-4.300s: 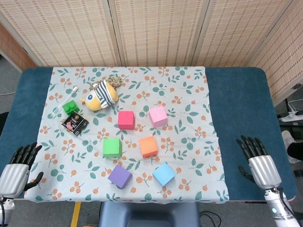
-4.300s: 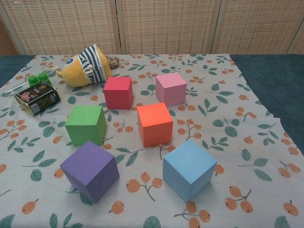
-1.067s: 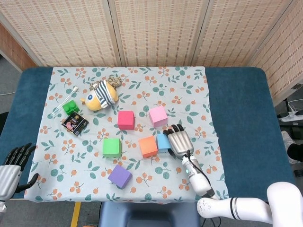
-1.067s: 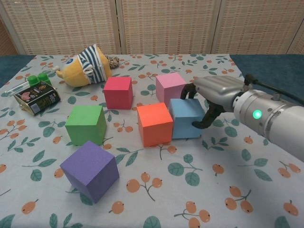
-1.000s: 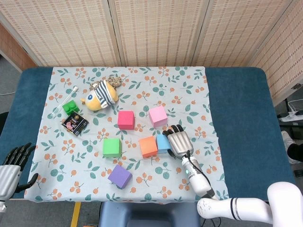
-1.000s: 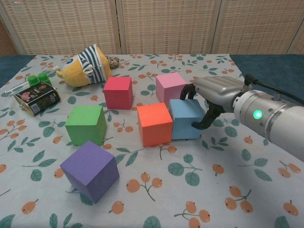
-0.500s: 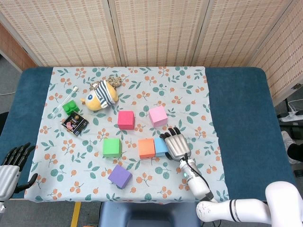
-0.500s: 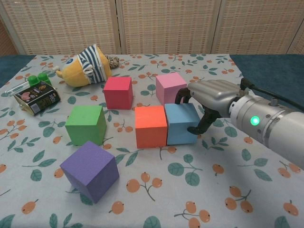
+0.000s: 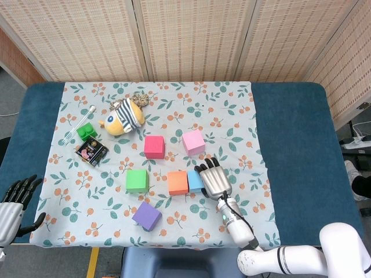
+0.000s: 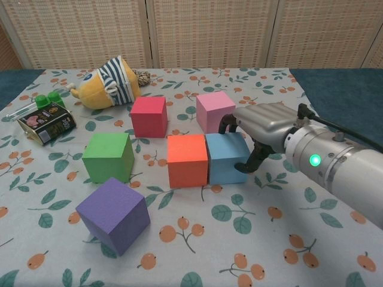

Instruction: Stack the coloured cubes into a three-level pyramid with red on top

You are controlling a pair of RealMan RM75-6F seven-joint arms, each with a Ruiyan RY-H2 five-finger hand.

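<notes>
Left hand (image 9: 13, 204): off the tablecloth (image 9: 243, 104) at the table's (image 9: 301, 133) near left corner, fingers spread and holding nothing
Purple cube (image 10: 114, 214): nearest the front edge of the tablecloth, left of centre, turned at an angle, apart from the others
Right hand (image 10: 263, 128): draped over the blue cube (image 10: 226, 158) from the right, fingers curled over its top and far side, thumb on its near face (it grips the cube)
Blue cube: on the cloth in the middle row, its left face flush against the orange cube (image 10: 187, 160)
Orange cube: centre of the cloth, touching the blue one, well apart from the green cube (image 10: 109, 156)
Green cube: left end of the middle row, standing alone
Red cube (image 10: 149, 116): one row further back, behind the gap between green and orange
Pink cube (image 10: 214, 110): beside the red one to the right, just behind the blue cube and the hand's fingertips
Plush toy (image 10: 109, 83): lying on its side toward the far left of the cloth
Small packet (image 10: 46, 123): near the cloth's left edge, with a green brick (image 10: 47, 98) just behind it (both clear of the cubes)
</notes>
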